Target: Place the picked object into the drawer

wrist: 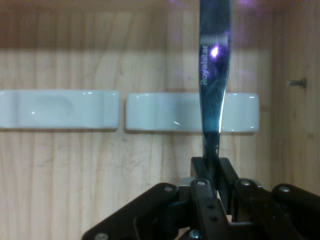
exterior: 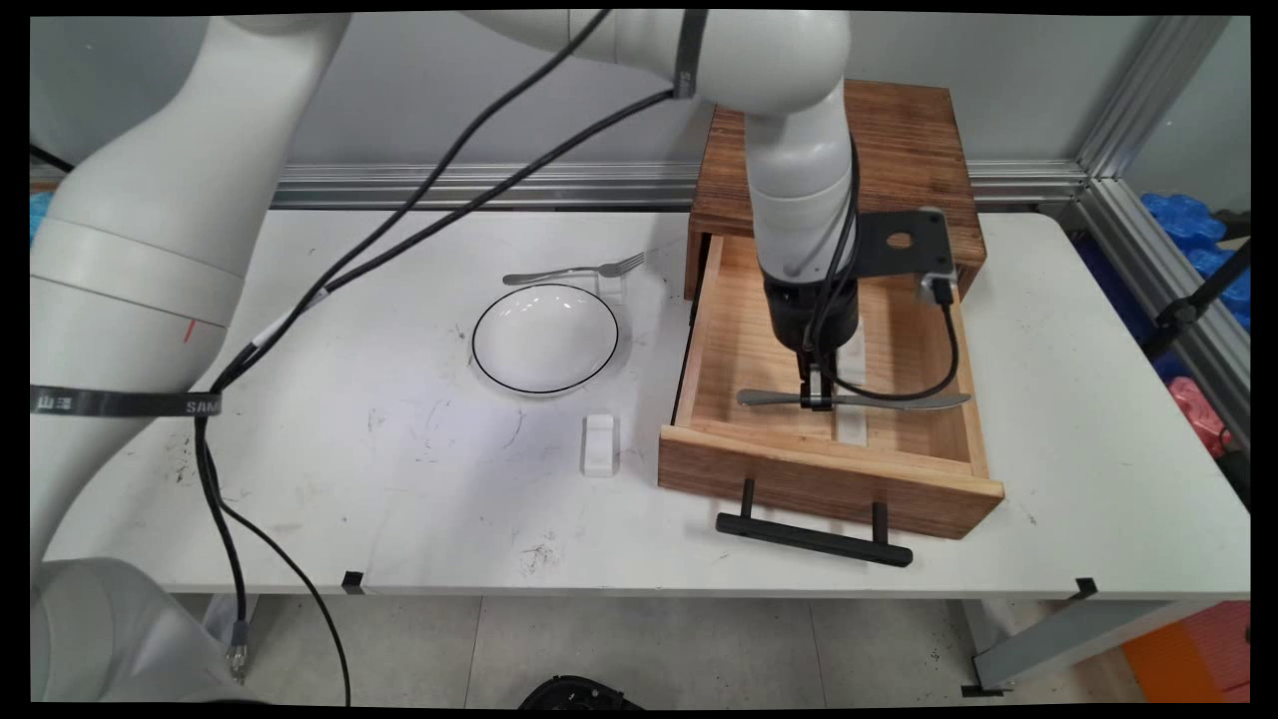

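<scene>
My black gripper (exterior: 816, 397) reaches down into the pulled-out wooden drawer (exterior: 829, 479) and is shut on a metal table knife (exterior: 859, 400) near its middle. The knife lies level across the drawer, left to right, just above the drawer floor. In the hand view the knife (wrist: 214, 75) runs straight up from my gripper (wrist: 212, 172), crossing a white ceramic rest (wrist: 165, 112) that lies on the drawer floor; a second white rest (wrist: 60, 109) sits to its left.
A white plate with a dark rim (exterior: 545, 338) sits left of the drawer, a fork (exterior: 579, 271) propped on a small white rest behind it. Another white rest (exterior: 600, 445) lies near the drawer's front left corner. The drawer's black handle (exterior: 814, 534) juts forward.
</scene>
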Action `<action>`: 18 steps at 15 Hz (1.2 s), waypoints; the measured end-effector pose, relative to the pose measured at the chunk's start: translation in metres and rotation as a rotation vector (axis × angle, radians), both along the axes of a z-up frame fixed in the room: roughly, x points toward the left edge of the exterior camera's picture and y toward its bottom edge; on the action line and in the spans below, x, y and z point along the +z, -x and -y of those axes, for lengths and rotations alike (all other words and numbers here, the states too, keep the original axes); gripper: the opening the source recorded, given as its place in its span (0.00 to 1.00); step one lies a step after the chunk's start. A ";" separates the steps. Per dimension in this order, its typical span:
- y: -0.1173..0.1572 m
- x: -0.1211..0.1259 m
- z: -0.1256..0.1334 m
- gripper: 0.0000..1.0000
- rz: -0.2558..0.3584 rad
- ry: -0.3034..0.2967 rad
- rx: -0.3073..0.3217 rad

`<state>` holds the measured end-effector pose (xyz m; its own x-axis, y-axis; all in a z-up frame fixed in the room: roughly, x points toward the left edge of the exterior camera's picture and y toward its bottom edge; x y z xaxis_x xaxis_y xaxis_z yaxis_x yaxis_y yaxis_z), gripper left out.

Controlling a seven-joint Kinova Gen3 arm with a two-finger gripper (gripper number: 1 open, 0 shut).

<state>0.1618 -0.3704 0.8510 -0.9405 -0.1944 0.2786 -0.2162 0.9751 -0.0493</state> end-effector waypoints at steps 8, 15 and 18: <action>0.004 -0.025 0.003 0.00 0.030 -0.011 -0.008; 0.006 -0.034 0.003 1.00 0.030 -0.016 -0.021; 0.005 -0.035 0.004 1.00 0.026 -0.014 -0.025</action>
